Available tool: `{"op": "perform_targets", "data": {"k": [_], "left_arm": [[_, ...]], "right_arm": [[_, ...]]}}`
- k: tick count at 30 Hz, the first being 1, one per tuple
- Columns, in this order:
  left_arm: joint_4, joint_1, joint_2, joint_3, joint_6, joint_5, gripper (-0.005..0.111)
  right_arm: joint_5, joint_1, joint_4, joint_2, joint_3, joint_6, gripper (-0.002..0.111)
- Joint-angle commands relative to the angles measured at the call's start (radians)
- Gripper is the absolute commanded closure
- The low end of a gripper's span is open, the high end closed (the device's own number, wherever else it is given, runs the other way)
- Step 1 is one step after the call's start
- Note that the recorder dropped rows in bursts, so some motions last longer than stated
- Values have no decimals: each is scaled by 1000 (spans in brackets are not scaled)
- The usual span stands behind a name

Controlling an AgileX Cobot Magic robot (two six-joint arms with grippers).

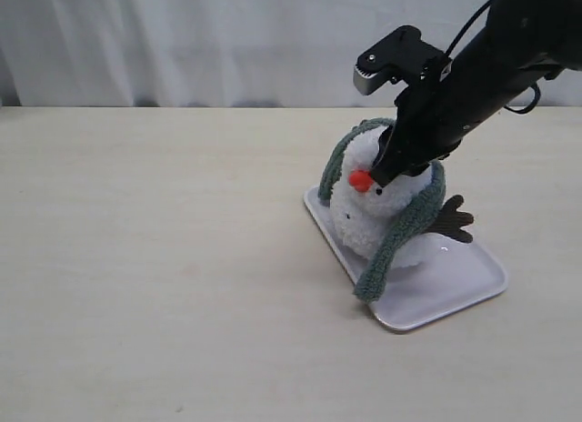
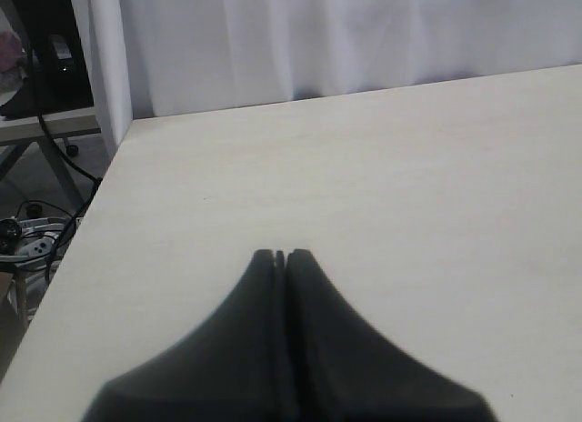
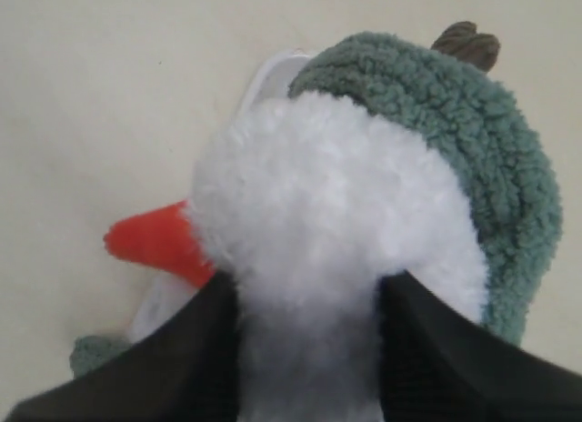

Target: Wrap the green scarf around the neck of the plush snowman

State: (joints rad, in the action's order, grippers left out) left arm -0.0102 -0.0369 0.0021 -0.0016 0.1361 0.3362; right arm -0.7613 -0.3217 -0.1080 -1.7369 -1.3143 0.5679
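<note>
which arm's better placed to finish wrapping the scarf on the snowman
Right: the right gripper straddles the snowman's head beside the scarf; the left gripper is shut over bare table, with neither in its view.

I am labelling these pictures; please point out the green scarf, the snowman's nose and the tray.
green scarf (image 1: 405,224), exterior view, on its hanging strip.
snowman's nose (image 1: 360,180), exterior view, on the orange tip.
tray (image 1: 459,275), exterior view, on its bare floor.

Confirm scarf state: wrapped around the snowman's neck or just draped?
Draped. The green scarf runs behind the snowman's head and hangs down both sides; nothing crosses the white front under the orange nose.
</note>
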Motion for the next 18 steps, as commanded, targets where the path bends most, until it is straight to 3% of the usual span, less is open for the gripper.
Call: {"op": "perform_targets", "data": {"k": [1, 9, 18], "left_arm": [[0, -10, -2, 2, -2, -15, 107], [0, -10, -2, 2, -2, -13, 107], [0, -10, -2, 2, -2, -13, 107]], "right_arm": [[-45, -36, 175, -10, 1, 38, 75], [-51, -42, 298, -10, 1, 63, 75], [-53, -42, 308, -10, 3, 254, 75]]}}
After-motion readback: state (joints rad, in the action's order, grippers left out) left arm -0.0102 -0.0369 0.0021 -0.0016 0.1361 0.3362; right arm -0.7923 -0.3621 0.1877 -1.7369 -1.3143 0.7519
